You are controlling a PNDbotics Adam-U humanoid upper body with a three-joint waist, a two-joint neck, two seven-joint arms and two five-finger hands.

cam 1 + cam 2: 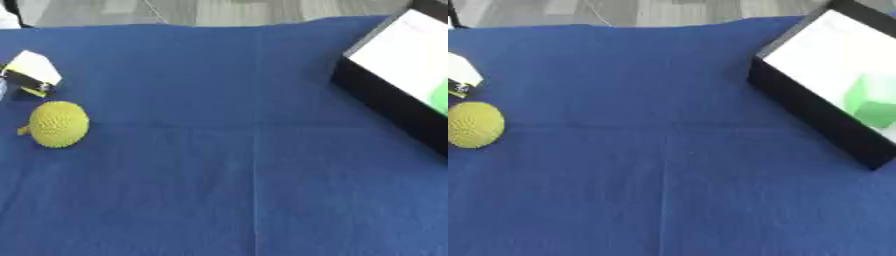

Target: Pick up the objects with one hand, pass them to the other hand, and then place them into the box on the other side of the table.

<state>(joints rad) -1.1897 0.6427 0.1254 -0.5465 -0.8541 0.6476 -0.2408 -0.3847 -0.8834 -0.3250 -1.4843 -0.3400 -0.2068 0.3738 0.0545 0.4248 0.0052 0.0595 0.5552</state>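
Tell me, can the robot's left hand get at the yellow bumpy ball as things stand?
Probably yes. The yellow ball lies in the open on the blue cloth at the robot's left, with only a small white object beyond it. Neither hand is in view.

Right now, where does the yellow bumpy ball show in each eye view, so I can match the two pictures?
Left eye view: the yellow bumpy ball lies at the left side, about mid-height, fully in frame on the blue cloth.
Right eye view: the same ball sits against the left edge, slightly cut off.
Shared landmark: the white and yellow object just above the ball, and the black-walled box at upper right.
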